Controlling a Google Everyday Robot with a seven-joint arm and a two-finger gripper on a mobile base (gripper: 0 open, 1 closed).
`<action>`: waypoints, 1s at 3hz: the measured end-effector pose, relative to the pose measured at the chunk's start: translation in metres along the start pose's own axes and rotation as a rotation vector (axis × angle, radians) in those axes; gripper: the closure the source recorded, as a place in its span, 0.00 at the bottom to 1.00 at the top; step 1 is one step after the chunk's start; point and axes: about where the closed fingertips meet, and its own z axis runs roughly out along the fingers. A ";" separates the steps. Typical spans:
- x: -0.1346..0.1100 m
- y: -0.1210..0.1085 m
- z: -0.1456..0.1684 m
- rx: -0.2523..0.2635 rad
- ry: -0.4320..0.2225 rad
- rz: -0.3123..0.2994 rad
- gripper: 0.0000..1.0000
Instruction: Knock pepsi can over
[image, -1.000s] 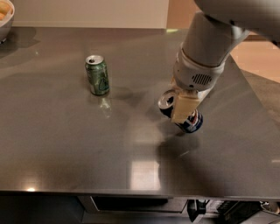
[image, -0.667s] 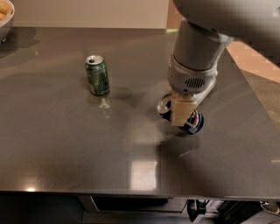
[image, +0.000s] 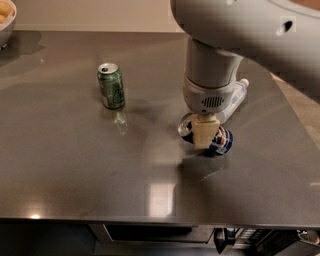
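Observation:
The pepsi can (image: 222, 141), dark blue with red-and-white marks, lies tipped on the grey table (image: 75, 165) right of centre, its silver top (image: 186, 128) facing left. My gripper (image: 204, 136) comes straight down from the white arm onto the can and covers its middle; its cream tip is against the can's body. Part of the can is hidden behind the gripper.
A green can (image: 111, 86) stands upright at the left centre. A clear plastic bottle (image: 237, 98) lies just behind the arm, to the right. A bowl (image: 6, 21) sits at the far left corner. The table's front edge runs along the bottom.
The arm has swung so its upper part fills more of the top right, and the clear bottle now shows behind it. The pepsi can stays in about the same spot.

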 end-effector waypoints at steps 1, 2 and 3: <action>-0.004 0.003 0.007 -0.009 0.028 -0.027 0.13; -0.010 0.008 0.020 -0.025 0.064 -0.066 0.00; -0.010 0.008 0.020 -0.025 0.064 -0.066 0.00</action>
